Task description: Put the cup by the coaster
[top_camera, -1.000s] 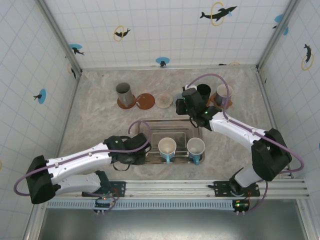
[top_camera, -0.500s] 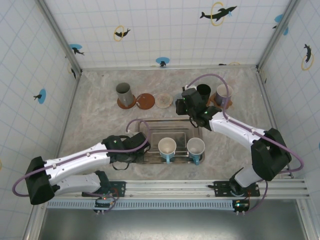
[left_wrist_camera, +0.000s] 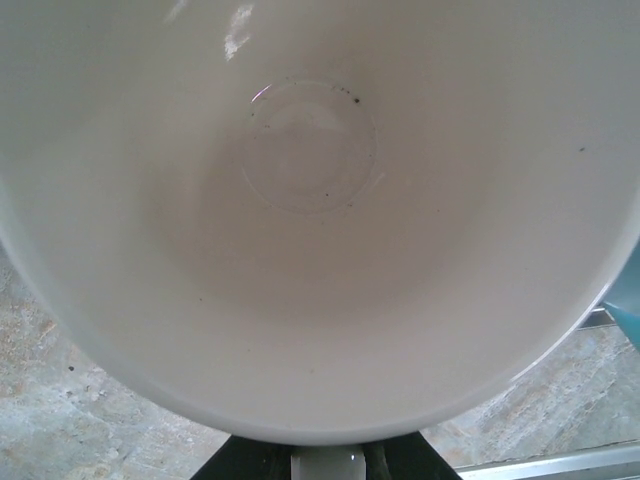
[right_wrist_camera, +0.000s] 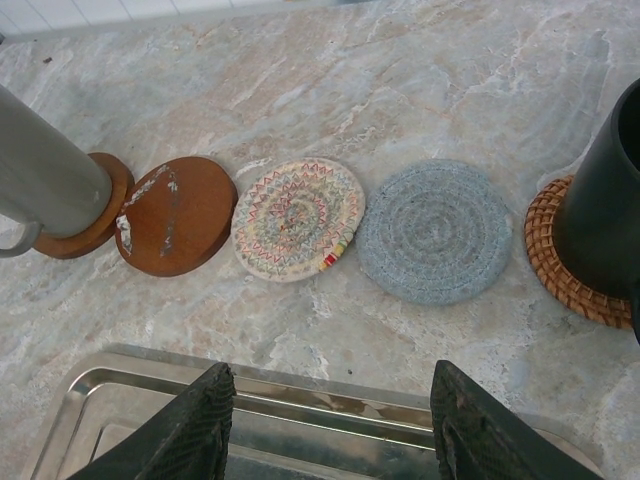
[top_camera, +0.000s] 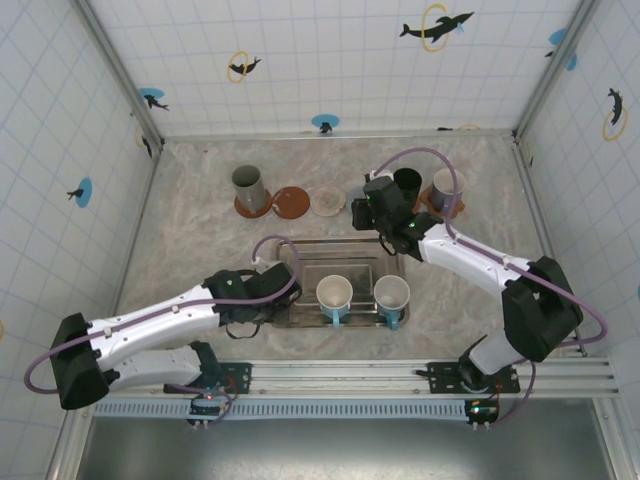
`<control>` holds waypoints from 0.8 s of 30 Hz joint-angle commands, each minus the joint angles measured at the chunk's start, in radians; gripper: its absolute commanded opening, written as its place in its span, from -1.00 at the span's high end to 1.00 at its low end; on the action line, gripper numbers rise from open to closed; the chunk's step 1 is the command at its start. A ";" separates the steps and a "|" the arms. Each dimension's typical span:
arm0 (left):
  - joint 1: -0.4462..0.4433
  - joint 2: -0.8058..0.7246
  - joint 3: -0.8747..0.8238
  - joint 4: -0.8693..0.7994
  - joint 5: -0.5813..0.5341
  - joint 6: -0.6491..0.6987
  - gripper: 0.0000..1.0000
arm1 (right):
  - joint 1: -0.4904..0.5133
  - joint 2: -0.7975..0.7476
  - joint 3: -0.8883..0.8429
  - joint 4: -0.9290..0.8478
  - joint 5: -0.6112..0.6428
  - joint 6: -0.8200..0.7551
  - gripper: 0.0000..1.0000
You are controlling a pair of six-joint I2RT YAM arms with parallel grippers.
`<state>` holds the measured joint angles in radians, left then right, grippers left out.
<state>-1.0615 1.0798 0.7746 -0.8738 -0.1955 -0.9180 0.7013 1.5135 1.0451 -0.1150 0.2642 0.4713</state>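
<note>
Top external: the left arm reaches low and forward, with the left tool (top_camera: 268,292) at the left end of the rectangular steel tray (top_camera: 345,243). The right arm angles inward, its right tool (top_camera: 362,212) over the tray's far rim. The desk (top_camera: 200,200) is grey marbled stone, and the walls (top_camera: 330,60) are white tile.

Left wrist: the glossy white cup (left_wrist_camera: 310,200) is empty, mouth to the lens. The left tool is pinched on a white tab at its near rim.

Right wrist: the right tool's fingers are spread and grip nothing. Beyond lie three bare coasters: a brown wooden coaster (right_wrist_camera: 175,215), a multicoloured woven coaster (right_wrist_camera: 298,218) and a grey-blue woven coaster (right_wrist_camera: 435,232).

white cup (left_wrist_camera: 310,250) rim cropped on three sides, black cup (right_wrist_camera: 605,210) cut off at right edge
</note>
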 commanded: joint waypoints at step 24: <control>0.110 0.110 0.114 0.128 0.012 0.132 1.00 | -0.035 -0.061 -0.032 -0.018 0.000 -0.003 -0.08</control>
<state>-0.9680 1.1770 0.8318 -0.8005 -0.1871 -0.8406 0.6762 1.4914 1.0363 -0.1173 0.2604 0.4706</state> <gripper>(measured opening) 0.152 0.542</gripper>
